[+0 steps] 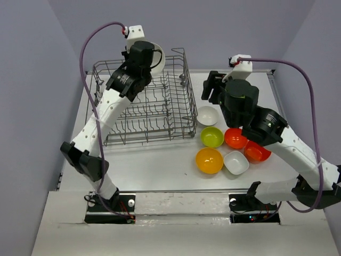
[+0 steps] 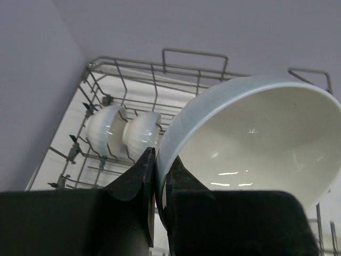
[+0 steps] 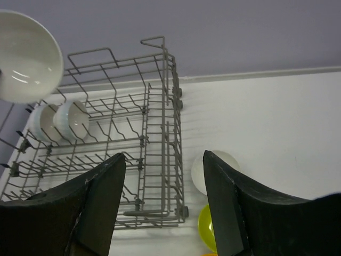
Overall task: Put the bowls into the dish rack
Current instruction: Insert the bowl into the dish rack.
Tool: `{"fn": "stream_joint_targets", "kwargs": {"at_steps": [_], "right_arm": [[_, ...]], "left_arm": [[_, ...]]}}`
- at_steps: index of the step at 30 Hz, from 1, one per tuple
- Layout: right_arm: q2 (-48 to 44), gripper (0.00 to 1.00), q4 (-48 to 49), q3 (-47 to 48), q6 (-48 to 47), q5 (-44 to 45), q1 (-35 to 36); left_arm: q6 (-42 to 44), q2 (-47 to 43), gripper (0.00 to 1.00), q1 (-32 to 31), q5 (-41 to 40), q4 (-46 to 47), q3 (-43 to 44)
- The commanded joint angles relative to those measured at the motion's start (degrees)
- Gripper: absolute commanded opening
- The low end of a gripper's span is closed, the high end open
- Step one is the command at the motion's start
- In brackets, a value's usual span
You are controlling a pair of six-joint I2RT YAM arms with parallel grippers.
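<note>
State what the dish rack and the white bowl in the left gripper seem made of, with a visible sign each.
Dish rack: grey metal wire; thin rods, dull sheen. White bowl: probably glossy plastic, possibly ceramic; sharp light reflections inside.

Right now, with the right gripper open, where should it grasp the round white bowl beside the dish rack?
Probably the rim of the round white bowl, pinched one finger inside, one outside, the right gripper descending from above. It sits mouth-up with a thin wall; its far rim looks clear of the dish rack and the lime green bowl.

White table (image 1: 160, 168), lavender walls (image 1: 229, 26)
</note>
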Motion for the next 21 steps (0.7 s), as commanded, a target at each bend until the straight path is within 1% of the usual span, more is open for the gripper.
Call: {"fn": "stream_joint_targets", "kwargs": {"at_steps": [1,2,4,5,6,7,8,9,12,13,14,16,17,19,20,21], "right_arm": [[-3.48,0.66,-2.67,-5.82,3.97,4.99,-0.23],[-4.19,0.65,-3.9,-6.7,4.85,6.13,-0.23],[-5.42,0.66,-6.62,-9.86,5.91,6.49,-0.23],[-6.47,0.66,-7.59,-10.74,7.57,6.75,-0.23],[-7.0,0.66,-8.65,-11.62,8.46,6.67,-0.23],[-7.44,0.67,-10.57,-13.37,9.86,6.75,-0.23],[-8.23,0.67,-11.46,-14.17,10.48,6.93,-0.23],[-8.5,0.67,-12.17,-14.96,11.1,6.84,-0.23],[-9.55,0.67,-14.45,-18.39,12.86,5.97,-0.23],[-9.55,0.67,-14.55,-18.4,12.86,5.96,-0.23],[-9.73,0.67,-14.72,-19.53,13.04,5.79,-0.23],[-9.73,0.68,-14.9,-20.59,13.13,5.87,-0.23],[-9.9,0.68,-14.9,-21.38,13.13,5.7,-0.23],[-10.17,0.68,-14.81,-22.0,13.21,5.26,-0.23],[-10.34,0.68,-14.81,-22.26,13.21,4.82,-0.23],[-10.87,0.68,-14.46,-22.87,13.21,4.65,-0.23]], "left_arm": [[3.72,6.0,0.0,3.83,-12.36,0.56,10.46],[5.29,10.28,0.0,4.97,-15.33,-0.24,15.62],[7.14,14.35,0.0,5.86,-18.16,-1.47,20.31],[8.2,16.46,0.0,6.03,-20.79,-2.17,24.25],[10.03,20.05,0.0,6.3,-21.86,-2.35,25.94],[11.1,21.56,0.0,6.3,-23.0,-2.27,27.26],[11.89,24.27,0.0,6.39,-25.71,-1.4,28.67],[14.42,25.43,0.0,6.3,-27.21,-0.52,28.68],[23.11,29.03,0.0,6.21,-36.42,6.4,26.58],[23.15,29.66,0.0,6.21,-36.46,6.43,26.57],[26.11,30.71,0.0,6.21,-38.2,9.13,25.7],[28.24,31.16,0.0,6.21,-39.09,11.52,24.65],[32.6,31.16,0.0,6.21,-40.75,16.84,22.03],[39.63,31.24,0.0,6.21,-42.86,24.68,18.77],[46.72,31.68,0.0,6.12,-44.79,32.37,16.31],[49.92,32.03,0.0,6.12,-45.42,36.19,15.51]]}}
